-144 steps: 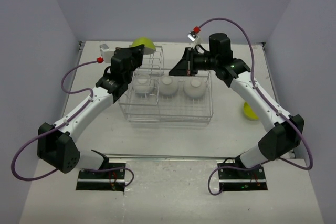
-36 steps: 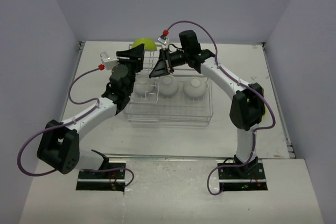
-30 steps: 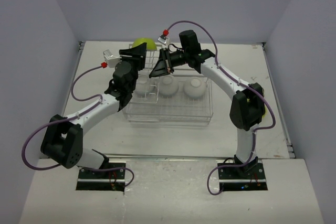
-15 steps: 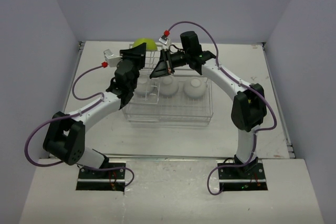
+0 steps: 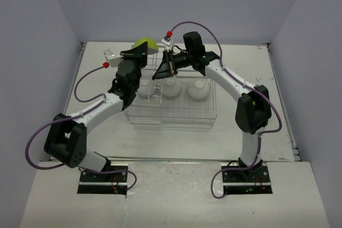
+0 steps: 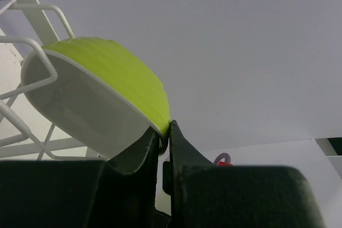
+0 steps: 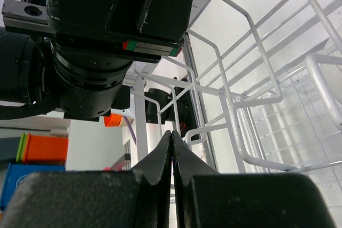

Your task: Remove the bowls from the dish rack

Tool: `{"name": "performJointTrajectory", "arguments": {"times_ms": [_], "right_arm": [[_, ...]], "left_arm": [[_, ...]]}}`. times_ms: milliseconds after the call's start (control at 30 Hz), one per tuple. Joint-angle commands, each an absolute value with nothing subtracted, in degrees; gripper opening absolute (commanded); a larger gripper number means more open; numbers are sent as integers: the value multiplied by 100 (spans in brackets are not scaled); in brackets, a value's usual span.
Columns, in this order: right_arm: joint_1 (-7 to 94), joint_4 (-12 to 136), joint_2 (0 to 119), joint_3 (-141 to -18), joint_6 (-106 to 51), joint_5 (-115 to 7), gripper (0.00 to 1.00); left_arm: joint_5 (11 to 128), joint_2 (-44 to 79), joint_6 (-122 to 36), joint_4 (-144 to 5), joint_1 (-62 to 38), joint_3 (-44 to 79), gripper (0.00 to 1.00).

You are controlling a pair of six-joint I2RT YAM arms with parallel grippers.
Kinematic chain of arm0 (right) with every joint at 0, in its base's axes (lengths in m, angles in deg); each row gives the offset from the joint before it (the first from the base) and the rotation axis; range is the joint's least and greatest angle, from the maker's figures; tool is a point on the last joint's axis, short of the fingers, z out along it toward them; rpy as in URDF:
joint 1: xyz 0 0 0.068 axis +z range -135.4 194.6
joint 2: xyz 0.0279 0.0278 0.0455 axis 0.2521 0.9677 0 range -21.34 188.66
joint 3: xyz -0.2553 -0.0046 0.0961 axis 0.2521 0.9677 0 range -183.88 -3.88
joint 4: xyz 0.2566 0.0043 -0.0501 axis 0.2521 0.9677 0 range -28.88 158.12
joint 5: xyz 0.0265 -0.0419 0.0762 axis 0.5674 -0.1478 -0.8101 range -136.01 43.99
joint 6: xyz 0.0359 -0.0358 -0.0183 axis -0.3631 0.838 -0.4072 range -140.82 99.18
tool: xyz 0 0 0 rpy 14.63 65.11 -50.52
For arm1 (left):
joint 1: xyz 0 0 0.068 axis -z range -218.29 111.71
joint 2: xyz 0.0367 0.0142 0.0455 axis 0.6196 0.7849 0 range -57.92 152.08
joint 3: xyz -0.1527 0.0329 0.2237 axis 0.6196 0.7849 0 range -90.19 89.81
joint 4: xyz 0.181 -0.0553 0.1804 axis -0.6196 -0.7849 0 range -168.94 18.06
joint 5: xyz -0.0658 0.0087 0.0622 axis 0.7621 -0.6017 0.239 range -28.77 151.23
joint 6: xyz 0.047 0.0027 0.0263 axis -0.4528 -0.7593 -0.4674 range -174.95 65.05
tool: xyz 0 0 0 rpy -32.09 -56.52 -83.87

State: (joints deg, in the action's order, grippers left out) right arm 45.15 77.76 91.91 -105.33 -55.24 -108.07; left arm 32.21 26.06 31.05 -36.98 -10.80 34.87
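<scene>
Top external view has the dish rack [image 5: 176, 111] in the middle of the table [image 5: 240, 142], its taller slotted section at the upper left end. A lime-yellow bowl [image 5: 145, 43] sits tilted on edge in that section, at the upper centre of the frame. Three white bowls [image 5: 171, 87] lie upside down in a row in the low basket just below it. From the left wrist view, the left gripper [image 6: 165, 129] is closed almost all the way, with its two fingers pinching the bowl's lower rim. One finger is against the white inside and the other against the yellow outside, and the bowl's far edge leans in the rack's wires at the upper left of that frame. In the right wrist view, the right gripper [image 7: 172, 141] has its fingers pressed flat together with nothing between them. It hangs among the rack's wires, facing the dark body of the left arm's wrist. Compared with 4.8 s ago, the right arm [image 5: 230, 84] has folded its elbow inward and its claw has shifted left from over the middle of the rack toward the slotted section. The left claw has stayed by the bowl's rim. Over the last second little has changed, and the lime-yellow bowl stays in the same slot throughout.
</scene>
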Motion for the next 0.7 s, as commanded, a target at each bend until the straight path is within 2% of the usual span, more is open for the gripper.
{"name": "performJointTrajectory", "arguments": {"times_ms": [0,333,667], "right_arm": [[4475,8405,9520,-10521,-5264,-10164,0],[4475,8414,9599,-10583,-5238,-10173,0],[4466,8449,9634,-10583,-5202,-10155,0]], "left_arm": [[2950,2672,3057,-3740,-1113,3409,0],[3081,2531,2934,-3442,-1245,3663,0],[3363,2540,2644,-2510,-1368,3743,0]]}}
